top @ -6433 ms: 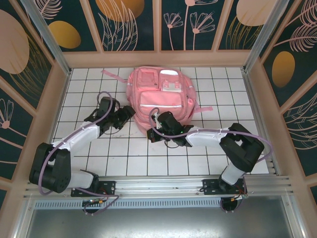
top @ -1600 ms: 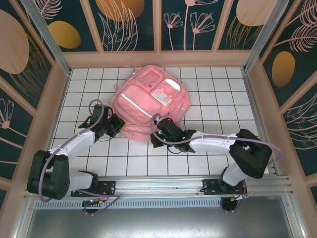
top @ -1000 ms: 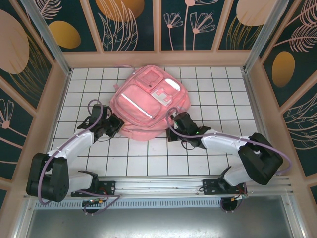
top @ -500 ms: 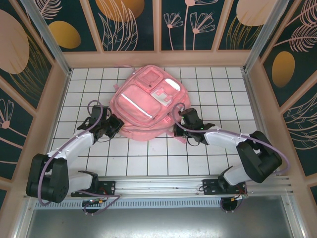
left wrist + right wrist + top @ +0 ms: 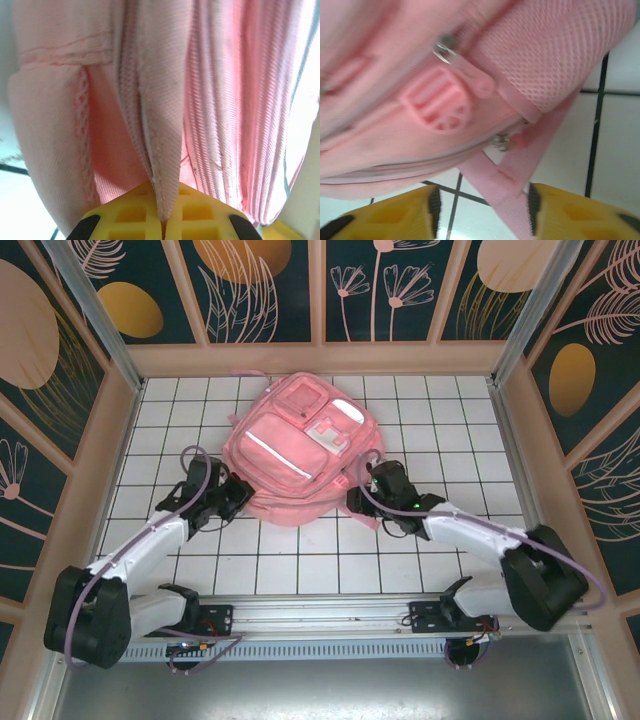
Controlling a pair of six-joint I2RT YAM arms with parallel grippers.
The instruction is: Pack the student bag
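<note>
White-gridded desk (image 5: 300,560), student bag (image 5: 300,440) flat at centre toward the far edge: soft, limp fabric, probably light and floppy, best taken at seams or straps; left tool (image 5: 240,502) pinched onto a seam fold (image 5: 160,150), right tool (image 5: 362,495) parted astride a strap (image 5: 505,185).
</note>
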